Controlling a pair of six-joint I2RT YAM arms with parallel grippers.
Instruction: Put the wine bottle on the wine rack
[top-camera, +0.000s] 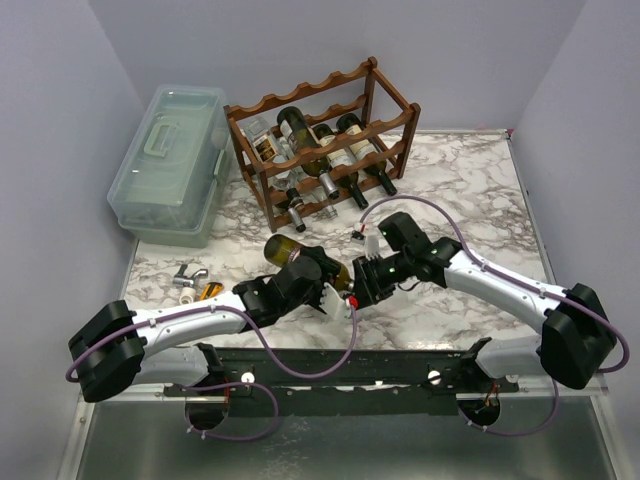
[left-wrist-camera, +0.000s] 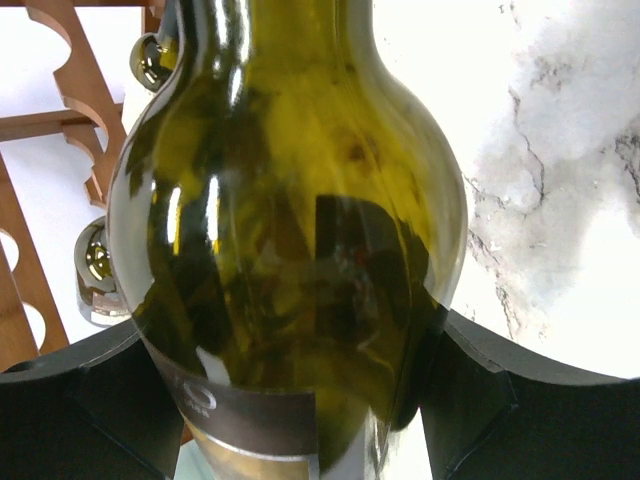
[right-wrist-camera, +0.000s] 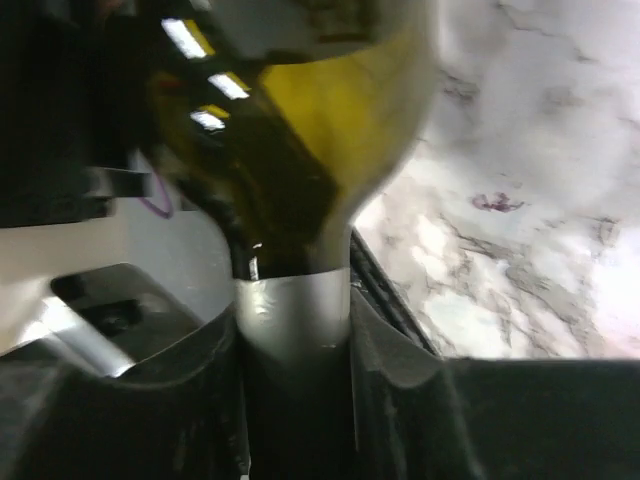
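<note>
While the left claw (top-camera: 298, 272) grasps the green wine bottle (top-camera: 283, 248) around its wide body, the right claw (top-camera: 357, 287) is clenched on the foil-wrapped neck. The bottle lies tilted between the two arms over the marble tabletop (top-camera: 470, 190), its base toward the wine rack (top-camera: 330, 82) but apart from it. Several other bottles (top-camera: 335, 150) already rest in the rack.

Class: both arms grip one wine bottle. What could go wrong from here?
1. The right jaws pinch only the foil neck of the wine bottle; smooth glass might slip if the left jaws release its body.
2. Stored bottles already fill much of the wine rack, necks jutting out; a low approach could knock them.
</note>
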